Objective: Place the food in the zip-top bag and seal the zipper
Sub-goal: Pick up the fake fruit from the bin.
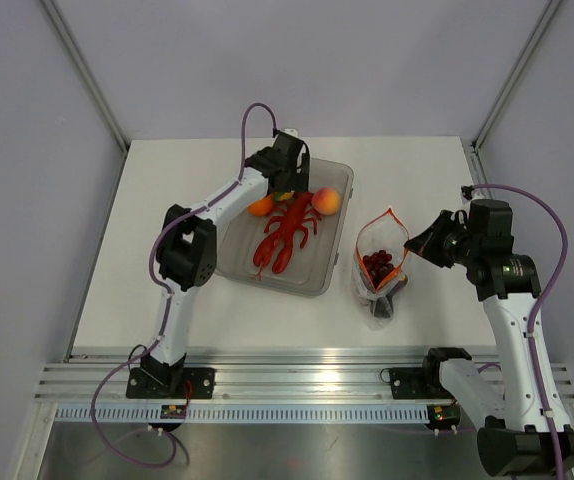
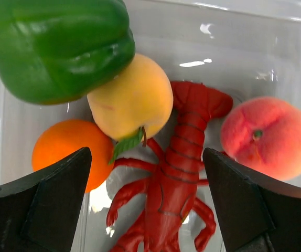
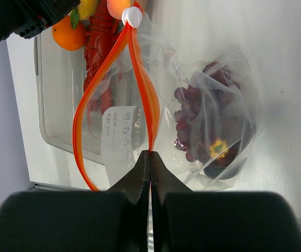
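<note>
A small clear crinkly plastic bag (image 1: 379, 265) stands centre-right in the top view, its thin red-orange zipper strip (image 3: 143, 89) gaping open, holding purple toy grapes (image 3: 190, 123) and a dark eggplant (image 3: 221, 155), while a large red toy lobster (image 2: 174, 184), green pepper (image 2: 56, 44), yellow fruit (image 2: 132, 100), orange (image 2: 61, 149) and orange-pink peach (image 2: 268, 136) cluster at centre.

Right end effector (image 3: 150, 157) pinches zipper (image 3: 148, 105); grapes (image 3: 190, 121) inside open bag (image 3: 234, 100).

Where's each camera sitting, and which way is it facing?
Top external: above and behind the bases, looking down on table, tray, bag; both arms show.
Left wrist: over the tray, facing down at pepper, lobster, peach; open left gripper shows.
Right wrist: facing the bag's zipper, pinched in the right gripper.
All share the lobster.
</note>
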You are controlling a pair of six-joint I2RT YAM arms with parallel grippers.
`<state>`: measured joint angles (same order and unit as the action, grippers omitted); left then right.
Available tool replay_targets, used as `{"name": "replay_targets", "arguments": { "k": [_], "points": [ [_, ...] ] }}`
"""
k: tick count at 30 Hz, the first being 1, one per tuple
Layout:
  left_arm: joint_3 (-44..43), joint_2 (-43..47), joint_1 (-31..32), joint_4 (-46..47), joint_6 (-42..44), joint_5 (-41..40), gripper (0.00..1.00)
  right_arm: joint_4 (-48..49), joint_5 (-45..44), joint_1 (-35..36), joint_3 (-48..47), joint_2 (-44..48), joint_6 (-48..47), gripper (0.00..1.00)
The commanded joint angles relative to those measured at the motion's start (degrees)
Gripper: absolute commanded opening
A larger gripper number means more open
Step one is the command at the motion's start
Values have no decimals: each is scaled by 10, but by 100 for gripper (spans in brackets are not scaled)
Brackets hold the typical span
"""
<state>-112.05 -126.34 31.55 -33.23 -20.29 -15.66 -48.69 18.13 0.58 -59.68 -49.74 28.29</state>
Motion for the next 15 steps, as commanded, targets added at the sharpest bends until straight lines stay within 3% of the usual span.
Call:
{"name": "replay_targets", "arguments": {
  "k": [1, 15],
  "points": [
    [-37, -11, -3, 58, -21, -50, 91, 12, 6, 1, -16, 10, -3, 0],
    [33, -28, -2, 142, -73, -116, 87, 19, 19, 0, -11, -4, -10, 0]
  ]
}}
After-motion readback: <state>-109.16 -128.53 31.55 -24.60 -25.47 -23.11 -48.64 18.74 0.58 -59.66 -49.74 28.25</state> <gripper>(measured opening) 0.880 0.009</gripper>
